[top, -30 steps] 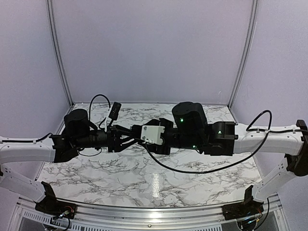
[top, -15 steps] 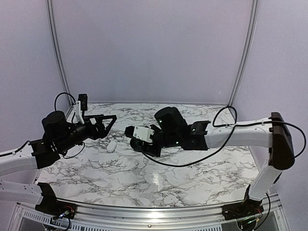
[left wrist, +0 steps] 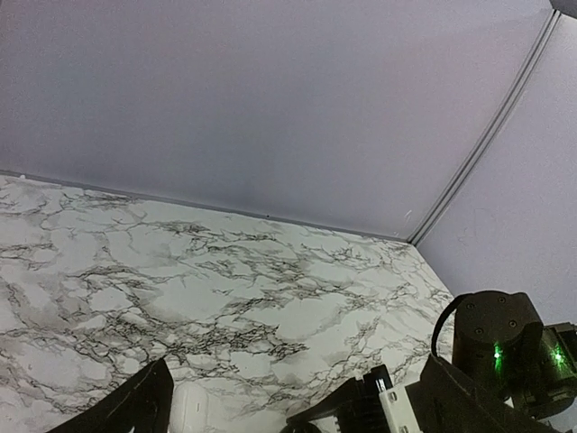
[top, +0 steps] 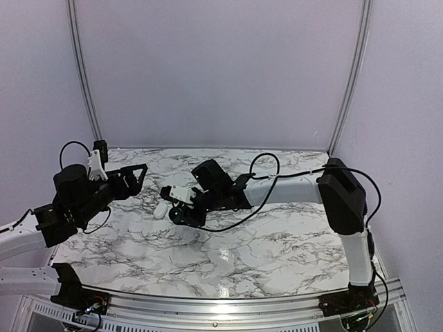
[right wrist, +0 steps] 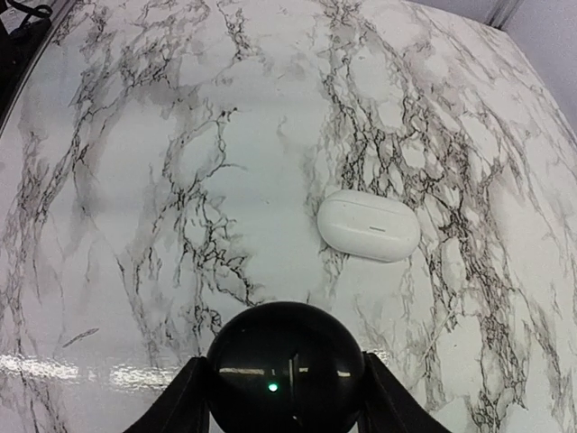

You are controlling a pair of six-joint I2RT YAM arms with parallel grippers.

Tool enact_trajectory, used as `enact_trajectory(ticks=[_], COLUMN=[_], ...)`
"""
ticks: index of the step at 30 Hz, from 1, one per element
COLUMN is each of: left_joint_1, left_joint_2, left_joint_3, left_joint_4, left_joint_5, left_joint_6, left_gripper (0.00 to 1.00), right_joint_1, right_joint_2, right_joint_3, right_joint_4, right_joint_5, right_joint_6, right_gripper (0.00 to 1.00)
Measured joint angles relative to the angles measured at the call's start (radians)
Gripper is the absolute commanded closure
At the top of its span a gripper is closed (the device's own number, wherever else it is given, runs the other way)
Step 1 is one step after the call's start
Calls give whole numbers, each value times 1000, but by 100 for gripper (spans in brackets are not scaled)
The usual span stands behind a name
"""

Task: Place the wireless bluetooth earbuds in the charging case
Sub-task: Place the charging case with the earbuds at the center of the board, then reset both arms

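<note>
Table [right wrist: 135, 180] with closed white case [right wrist: 368, 225] near black case [right wrist: 286, 347] in right tool [right wrist: 284, 390]

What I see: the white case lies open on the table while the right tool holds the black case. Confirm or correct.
One error: the white case lies closed, lid shut, on the table, as the right wrist view shows. The right tool does hold the black case.
</note>
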Motion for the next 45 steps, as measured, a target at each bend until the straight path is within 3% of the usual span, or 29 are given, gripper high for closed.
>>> enact_trajectory(ticks=[19, 29, 33, 38, 45], left_joint_1=[84, 100, 108, 117, 130], left_joint_2=[73, 115, 140, 180, 248], left_joint_3=[-1, 0, 8, 51, 129], left_joint_4=[-111, -112, -118, -129, -134], left_joint_5=[39, 70, 84, 109, 140], left_joint_6=[-42, -47, -46, -42, -38], left_gripper=[1, 1, 1, 1, 1], right_joint_1=[-85, -101, -111, -118, -165], right_joint_2=[262, 283, 283, 223, -47], right_joint_3=[261, 274, 274, 220, 56], right_joint_4=[-111, -119, -117, -93, 39], right_joint_5=[-81, -85, -84, -89, -103], right_joint_6=[-40, -46, -37, -24, 61], right_gripper=[69, 37, 4, 1, 1])
